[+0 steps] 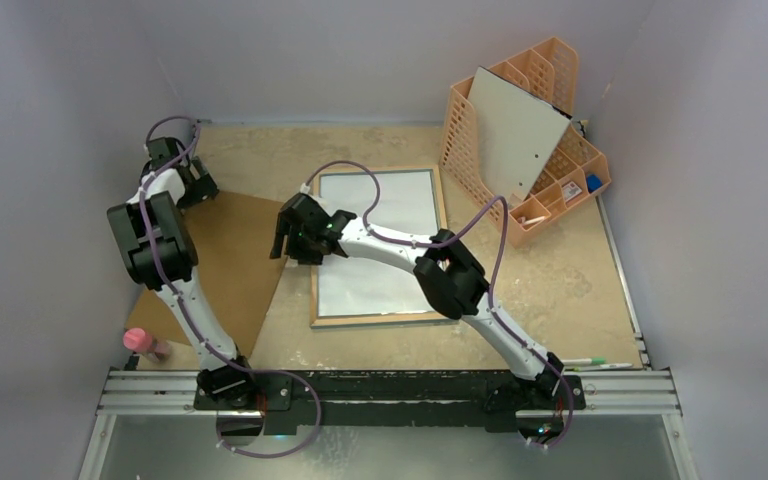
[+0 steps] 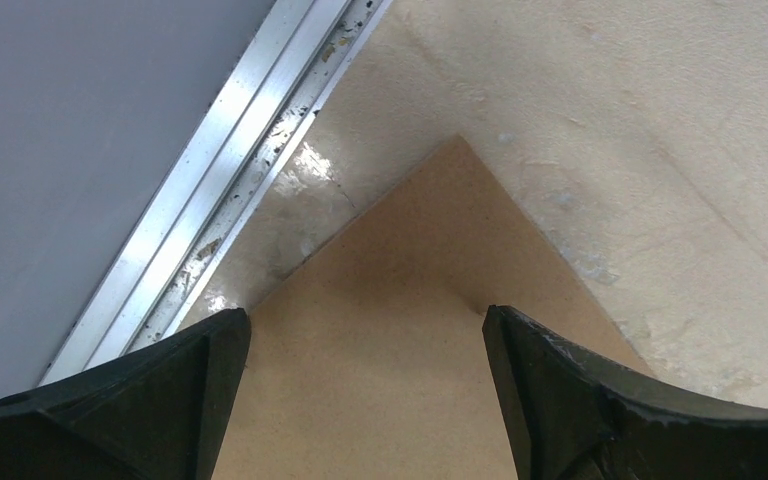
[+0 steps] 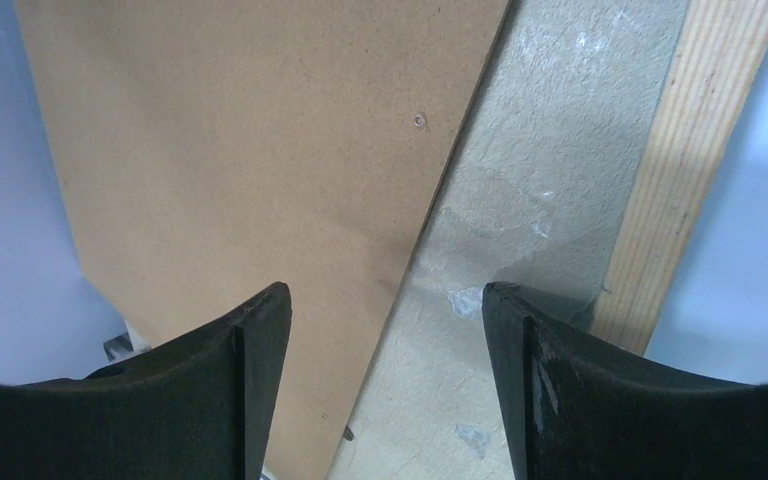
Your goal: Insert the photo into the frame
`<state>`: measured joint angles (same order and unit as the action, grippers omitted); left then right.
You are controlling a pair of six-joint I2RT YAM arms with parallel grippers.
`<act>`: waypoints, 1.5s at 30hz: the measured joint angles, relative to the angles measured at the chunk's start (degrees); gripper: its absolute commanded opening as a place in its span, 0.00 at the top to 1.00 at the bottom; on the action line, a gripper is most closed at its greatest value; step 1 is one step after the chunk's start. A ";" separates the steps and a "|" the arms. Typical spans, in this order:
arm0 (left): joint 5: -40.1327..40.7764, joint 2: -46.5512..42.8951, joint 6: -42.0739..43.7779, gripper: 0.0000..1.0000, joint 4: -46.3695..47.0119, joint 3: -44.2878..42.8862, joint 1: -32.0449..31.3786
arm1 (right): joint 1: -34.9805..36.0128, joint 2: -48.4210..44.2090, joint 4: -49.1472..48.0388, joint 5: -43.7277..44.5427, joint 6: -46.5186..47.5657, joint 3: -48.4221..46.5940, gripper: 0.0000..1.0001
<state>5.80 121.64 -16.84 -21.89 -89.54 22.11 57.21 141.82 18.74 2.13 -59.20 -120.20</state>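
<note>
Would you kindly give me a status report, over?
Left gripper and right gripper open, empty. Frame flat, wood rim up, white inside. Brown backing lies left of it.

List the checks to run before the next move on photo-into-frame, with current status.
1. Left gripper open and empty: ok.
2. Right gripper open and empty: ok.
3. Frame lying flat, wood rim up: ok.
4. Brown backing off the frame, with a strip of table between them: ok.
5. Photo located: cannot tell. A white sheet fills the frame, and no balloon print shows in any view.
</note>
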 measured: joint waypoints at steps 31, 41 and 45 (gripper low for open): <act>-2.27 1.14 -1.36 0.16 2.67 0.61 0.39 | -3.98 -0.55 -6.62 -4.39 -3.80 3.50 0.28; -3.48 0.83 -2.03 0.21 0.44 0.61 0.46 | -6.86 4.66 -8.70 -10.69 -8.63 -2.80 0.32; -4.39 0.81 -2.03 0.23 0.26 0.61 0.79 | -7.63 5.09 -9.73 -12.72 -9.35 -2.97 0.37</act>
<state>1.41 122.45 -18.87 -21.63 -88.92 22.90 49.58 146.91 9.02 -10.59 -68.55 -123.17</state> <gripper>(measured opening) 0.790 0.670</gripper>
